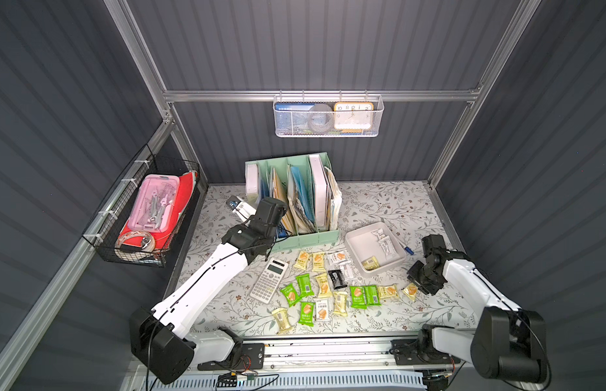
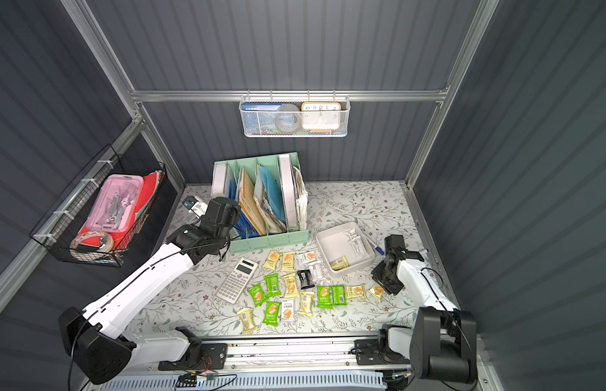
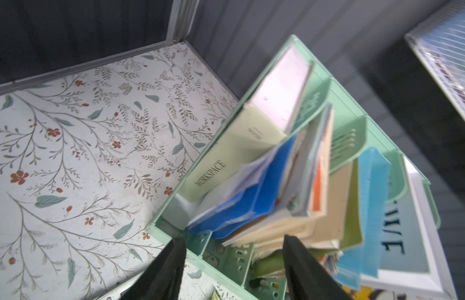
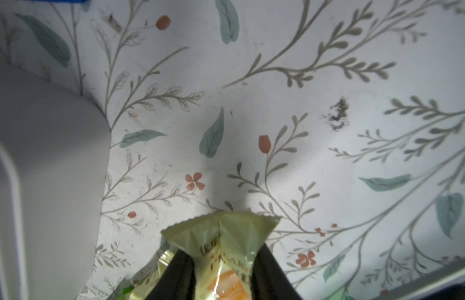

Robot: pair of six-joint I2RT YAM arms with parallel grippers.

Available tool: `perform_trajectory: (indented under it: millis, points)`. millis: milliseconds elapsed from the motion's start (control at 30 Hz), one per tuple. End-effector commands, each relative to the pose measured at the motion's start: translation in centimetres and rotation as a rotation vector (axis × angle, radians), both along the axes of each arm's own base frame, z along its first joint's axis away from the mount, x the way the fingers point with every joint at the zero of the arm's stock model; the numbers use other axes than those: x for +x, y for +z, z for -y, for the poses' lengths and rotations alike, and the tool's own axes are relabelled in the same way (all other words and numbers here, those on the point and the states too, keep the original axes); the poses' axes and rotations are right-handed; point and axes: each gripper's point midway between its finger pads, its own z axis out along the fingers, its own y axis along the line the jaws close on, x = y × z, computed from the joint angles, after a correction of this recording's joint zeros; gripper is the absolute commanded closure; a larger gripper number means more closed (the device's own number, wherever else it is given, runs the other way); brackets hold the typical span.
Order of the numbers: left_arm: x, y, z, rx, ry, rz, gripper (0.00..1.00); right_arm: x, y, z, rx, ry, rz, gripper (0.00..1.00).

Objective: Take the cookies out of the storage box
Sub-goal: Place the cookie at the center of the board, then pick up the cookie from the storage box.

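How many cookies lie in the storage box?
3. A white cookie lies near the far corner of the box, a second white cookie beside it, and a yellow cookie by the near wall. The walls could hide another.

Shallow white storage box [image 1: 357, 245] holds three cookies [image 1: 370, 263]; many more lie flat, scattered just beside it.

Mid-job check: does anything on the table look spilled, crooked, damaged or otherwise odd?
Nothing spilled or broken. The folders in the file organiser slump sideways, and the left gripper hangs open at them rather than at the cookies. A dark smudge marks the table cover. The right gripper pinches a pale yellow cookie.
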Motion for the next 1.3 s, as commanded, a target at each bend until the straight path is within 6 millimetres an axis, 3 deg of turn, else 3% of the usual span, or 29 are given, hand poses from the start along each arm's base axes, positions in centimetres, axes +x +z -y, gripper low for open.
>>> perform_trajectory:
  millis: [0,167,267,400,533,667,767,867,1267]
  points:
    - [-0.5,2.1,1.4,0.18,-0.042,0.015,0.36,1.4,-1.0,-0.1,0.052,-0.034,0.004,0.62]
    - [0.0,3.9,6.0,0.235,-0.123,0.037,0.36,1.6,-1.3,0.5,0.041,-0.027,-0.011,0.51]
    - [0.6,4.9,9.2,0.252,-0.197,0.062,0.36,1.9,0.5,0.9,0.017,-0.004,0.023,0.46]
    - [1.6,5.0,13.0,0.207,-0.3,0.082,0.36,3.6,4.3,0.7,-0.001,0.084,0.12,0.45]
    - [2.3,5.0,14.7,0.13,-0.33,0.122,0.36,6.3,8.3,-1.1,-0.03,0.225,0.199,0.45]
    - [2.4,4.5,15.3,0.088,-0.344,0.116,0.34,9.5,10.2,-4.7,-0.055,0.419,0.221,0.44]
    - [2.6,4.9,15.3,0.084,-0.33,0.129,0.33,11.6,9.8,-7.1,-0.09,0.58,0.179,0.43]
    - [2.7,4.9,15.0,0.086,-0.309,0.133,0.33,13.0,8.2,-8.1,-0.135,0.698,0.097,0.42]
    - [3.2,3.8,12.3,0.052,-0.229,0.106,0.33,15.0,3.0,-6.5,-0.284,0.864,-0.096,0.4]
